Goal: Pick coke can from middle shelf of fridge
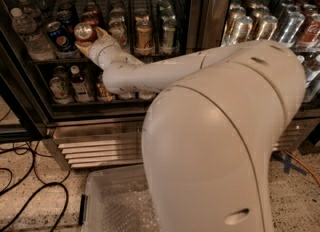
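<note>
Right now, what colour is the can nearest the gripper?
Coke can red, silver-topped; gripper at it; camera view.

Pepsi can just left of my gripper, upper left; cables lower left; bin bottom.

Speckled terrazzo floor with black cables (orange one at right), silver-framed cooler behind, dim light.
</note>
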{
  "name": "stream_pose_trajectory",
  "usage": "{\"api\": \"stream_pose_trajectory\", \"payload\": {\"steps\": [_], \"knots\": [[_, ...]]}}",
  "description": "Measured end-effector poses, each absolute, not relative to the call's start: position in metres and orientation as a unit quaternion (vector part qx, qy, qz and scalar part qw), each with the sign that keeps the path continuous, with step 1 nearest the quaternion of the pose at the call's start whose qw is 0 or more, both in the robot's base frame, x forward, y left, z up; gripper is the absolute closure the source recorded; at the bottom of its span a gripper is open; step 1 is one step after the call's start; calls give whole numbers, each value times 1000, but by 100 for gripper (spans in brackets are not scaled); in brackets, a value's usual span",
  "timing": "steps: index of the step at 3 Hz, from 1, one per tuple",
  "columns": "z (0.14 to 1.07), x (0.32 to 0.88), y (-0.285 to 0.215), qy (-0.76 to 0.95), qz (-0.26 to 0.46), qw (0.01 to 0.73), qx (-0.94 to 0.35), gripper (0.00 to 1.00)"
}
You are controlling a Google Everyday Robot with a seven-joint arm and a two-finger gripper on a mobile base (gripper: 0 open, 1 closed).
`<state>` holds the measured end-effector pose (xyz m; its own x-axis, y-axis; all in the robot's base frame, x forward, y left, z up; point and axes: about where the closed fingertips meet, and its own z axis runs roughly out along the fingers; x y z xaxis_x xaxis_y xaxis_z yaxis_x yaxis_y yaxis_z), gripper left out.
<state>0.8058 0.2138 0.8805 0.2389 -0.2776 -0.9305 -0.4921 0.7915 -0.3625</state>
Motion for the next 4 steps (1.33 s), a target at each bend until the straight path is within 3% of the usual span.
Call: {"api": "stream_pose_trajectory", "payload": {"steps": [4], "knots": [[885,781,206,629,98,717,-286,100]]}}
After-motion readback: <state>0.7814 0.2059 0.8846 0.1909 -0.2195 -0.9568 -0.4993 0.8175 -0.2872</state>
